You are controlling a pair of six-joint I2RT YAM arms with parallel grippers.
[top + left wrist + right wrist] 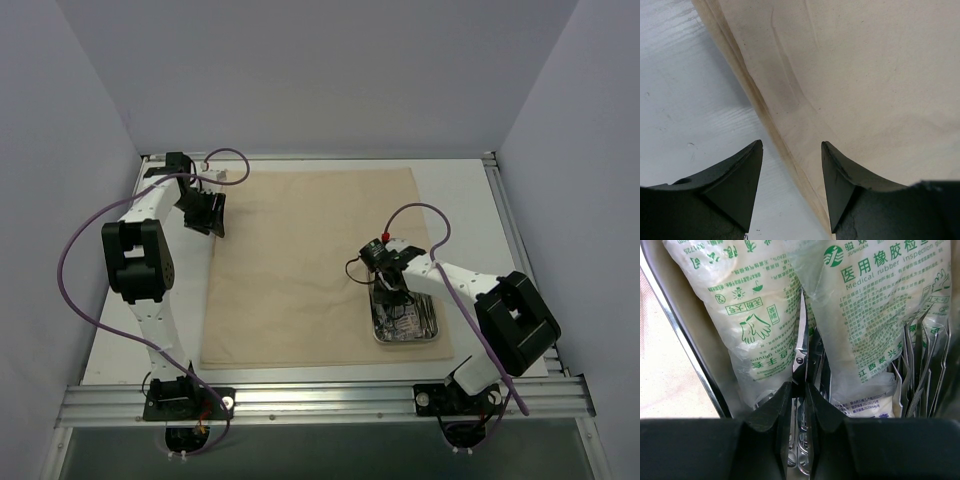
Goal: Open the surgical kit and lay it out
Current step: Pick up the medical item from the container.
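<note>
The steel tray [408, 342] sits on the near right corner of the beige cloth wrap [300, 250], which lies open and flat across most of the white table [470, 200]. In the right wrist view the tray's wall [700, 340] encloses two clear glove packets printed in green, one on the left [755, 315] and one on the right [875, 315]. A thin steel hinged instrument [800, 347] runs up the gap between them, and more slim steel pieces [920, 370] stand along the tray's right side. The right gripper [799, 392] is lowered into the tray with its jaws drawn narrow on either side of that hinged instrument; whether the pads actually press it is hard to tell. The left gripper [792, 145] hangs over the cloth's far left edge, jaws wide apart and holding nothing. The cloth there shows faint creases and a folded hem.
</note>
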